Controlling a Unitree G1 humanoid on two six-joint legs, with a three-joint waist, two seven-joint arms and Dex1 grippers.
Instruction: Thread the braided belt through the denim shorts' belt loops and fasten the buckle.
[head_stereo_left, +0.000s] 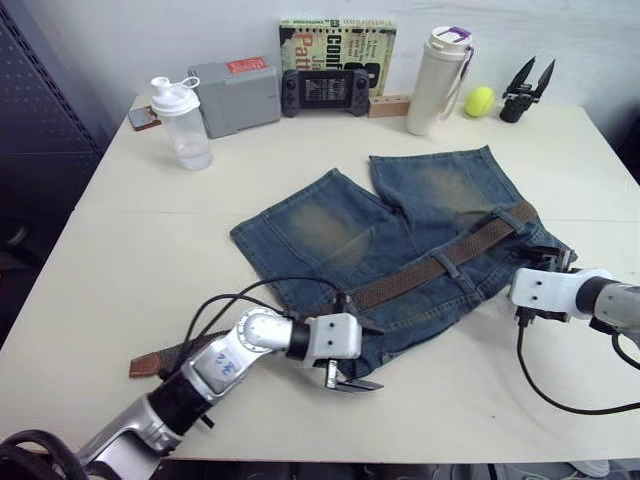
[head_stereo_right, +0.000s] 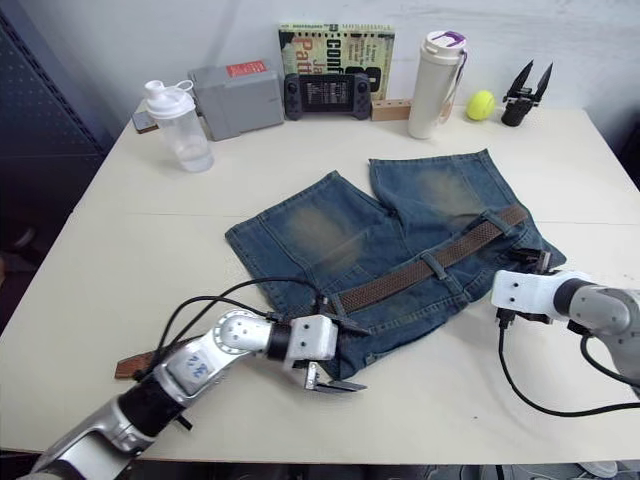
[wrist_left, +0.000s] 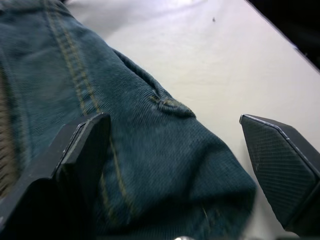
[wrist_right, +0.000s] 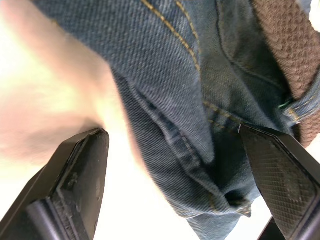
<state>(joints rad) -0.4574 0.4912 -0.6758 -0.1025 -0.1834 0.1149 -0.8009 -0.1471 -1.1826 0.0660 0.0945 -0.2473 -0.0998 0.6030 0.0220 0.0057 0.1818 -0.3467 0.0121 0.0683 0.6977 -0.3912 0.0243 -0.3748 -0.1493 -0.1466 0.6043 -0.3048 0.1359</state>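
Observation:
The denim shorts (head_stereo_left: 400, 235) lie flat mid-table, waistband towards me. The braided belt (head_stereo_left: 440, 258) runs brown along the waistband under belt loops (head_stereo_left: 447, 263), and its loose end (head_stereo_left: 150, 362) lies on the table beneath my left arm. The buckle is hidden. My left gripper (head_stereo_left: 358, 355) is open at the waistband's left corner, with the denim corner (wrist_left: 165, 165) between its fingers. At the waistband's right end my right gripper (head_stereo_left: 548, 258) is open too. The shorts' edge (wrist_right: 190, 150) lies between its fingers.
Along the far table edge stand a clear shaker bottle (head_stereo_left: 180, 125), a grey box (head_stereo_left: 237, 95), a game controller (head_stereo_left: 325, 92), a book (head_stereo_left: 338, 45), a white flask (head_stereo_left: 438, 80), a tennis ball (head_stereo_left: 479, 100) and a spare black gripper (head_stereo_left: 525, 90). Black cables (head_stereo_left: 545, 390) trail from both wrists.

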